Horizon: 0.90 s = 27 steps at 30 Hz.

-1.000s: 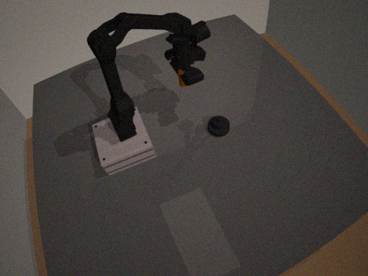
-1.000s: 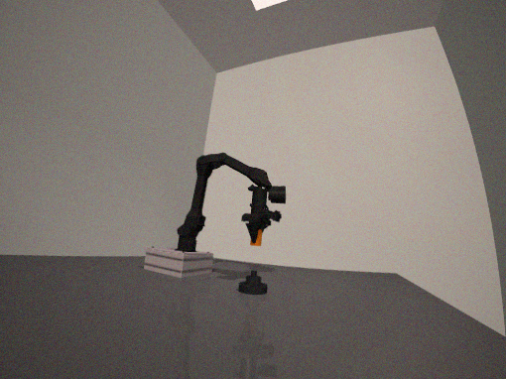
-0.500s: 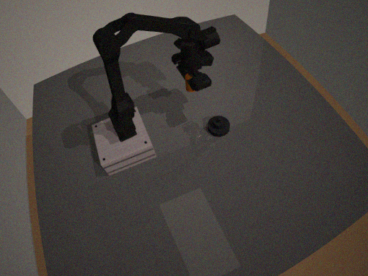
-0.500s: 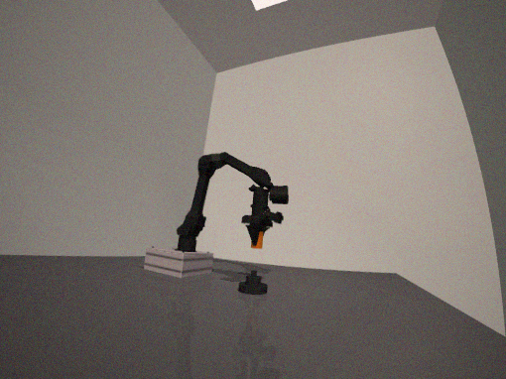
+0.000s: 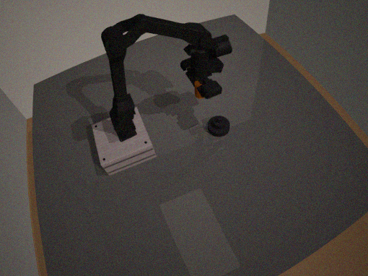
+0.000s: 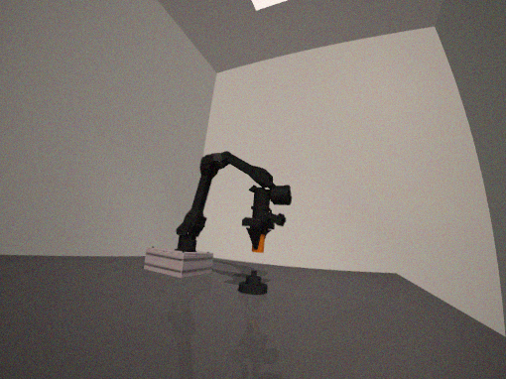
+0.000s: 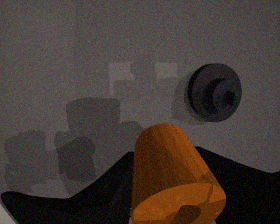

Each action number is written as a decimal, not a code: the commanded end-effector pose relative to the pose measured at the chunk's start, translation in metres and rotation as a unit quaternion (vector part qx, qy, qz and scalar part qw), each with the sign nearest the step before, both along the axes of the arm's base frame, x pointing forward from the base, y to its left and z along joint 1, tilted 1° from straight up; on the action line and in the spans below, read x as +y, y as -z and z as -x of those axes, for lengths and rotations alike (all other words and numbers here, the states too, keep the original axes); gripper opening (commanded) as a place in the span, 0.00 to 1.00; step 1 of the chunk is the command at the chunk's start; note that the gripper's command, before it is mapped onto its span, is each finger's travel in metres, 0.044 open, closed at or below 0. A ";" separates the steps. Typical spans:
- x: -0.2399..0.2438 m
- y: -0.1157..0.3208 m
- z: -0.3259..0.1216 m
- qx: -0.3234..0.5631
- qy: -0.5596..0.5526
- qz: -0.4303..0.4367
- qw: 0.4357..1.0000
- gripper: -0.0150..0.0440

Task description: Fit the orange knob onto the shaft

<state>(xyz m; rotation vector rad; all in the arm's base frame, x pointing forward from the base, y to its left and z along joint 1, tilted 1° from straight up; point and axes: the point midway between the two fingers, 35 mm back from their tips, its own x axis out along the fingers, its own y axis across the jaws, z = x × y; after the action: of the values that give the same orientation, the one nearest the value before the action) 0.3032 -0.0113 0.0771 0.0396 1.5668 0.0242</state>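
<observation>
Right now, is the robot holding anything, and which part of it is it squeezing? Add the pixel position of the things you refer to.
Yes, the orange tapered knob point(image 5: 198, 90) point(image 6: 260, 244) point(image 7: 167, 160). The fingers grip it by its sides, with its holed end left uncovered.

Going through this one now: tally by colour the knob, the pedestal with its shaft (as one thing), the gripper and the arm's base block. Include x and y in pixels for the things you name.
Orange: 1, the knob point(image 5: 198, 90) point(image 6: 260, 244) point(image 7: 167, 160)
Dark: 2, the pedestal point(image 5: 218, 131) point(image 6: 253, 289) point(image 7: 202, 102) and gripper point(image 5: 205, 86) point(image 6: 258, 248)
Pale: 1, the base block point(image 5: 123, 152) point(image 6: 164, 264)
Total: 4
</observation>
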 end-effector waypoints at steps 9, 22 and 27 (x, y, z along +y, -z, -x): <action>-0.034 0.007 -0.014 -0.010 -0.007 0.006 1.000 0.25; -0.074 0.019 -0.021 -0.012 -0.013 0.011 1.000 0.25; -0.090 0.023 -0.022 -0.012 -0.015 0.013 1.000 0.25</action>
<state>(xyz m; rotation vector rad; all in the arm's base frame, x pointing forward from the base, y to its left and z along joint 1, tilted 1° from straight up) 0.3207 -0.0903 0.0531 0.0084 1.5574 0.0284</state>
